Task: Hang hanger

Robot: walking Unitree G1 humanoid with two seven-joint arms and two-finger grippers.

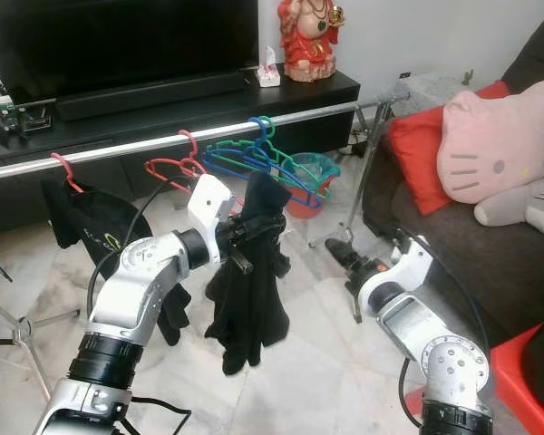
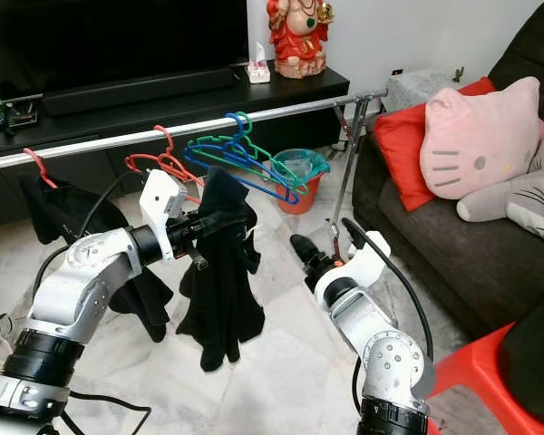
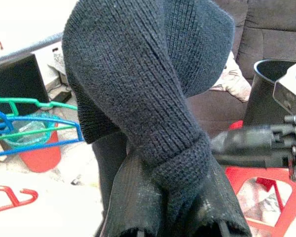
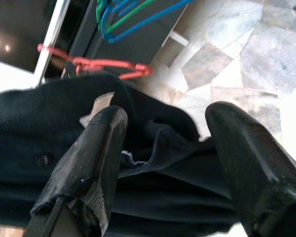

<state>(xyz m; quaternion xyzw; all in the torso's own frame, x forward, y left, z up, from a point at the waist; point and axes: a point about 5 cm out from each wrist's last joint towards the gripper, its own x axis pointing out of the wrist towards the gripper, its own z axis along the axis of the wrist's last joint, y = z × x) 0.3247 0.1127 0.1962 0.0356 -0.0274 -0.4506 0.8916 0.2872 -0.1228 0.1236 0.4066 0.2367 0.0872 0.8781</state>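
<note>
Just below the metal rail (image 1: 163, 143), near the blue and green hangers (image 1: 272, 168): left gripper (image 1: 245, 237) pinching a black knitted garment (image 1: 249, 290), limp, folded, hanging toward the floor. Lower right: right gripper (image 1: 337, 252), fingers spread, apart from it.

Living room corner, with a TV unit at the back and a sofa to the side.

A red figurine (image 1: 308, 38) stands on the black TV cabinet (image 1: 163, 109), with a small tissue box (image 1: 268, 72) just beside it and a dark television (image 1: 118, 41) to its left. A dark sofa (image 1: 471, 245) holds a red cushion (image 1: 417, 149) and a pink cat-face pillow (image 1: 497, 149), which leans against the cushion. An orange bucket (image 1: 310, 186) sits on the pale marble floor (image 1: 317, 362). A red plastic stool (image 1: 517, 381) is near the sofa's front.
</note>
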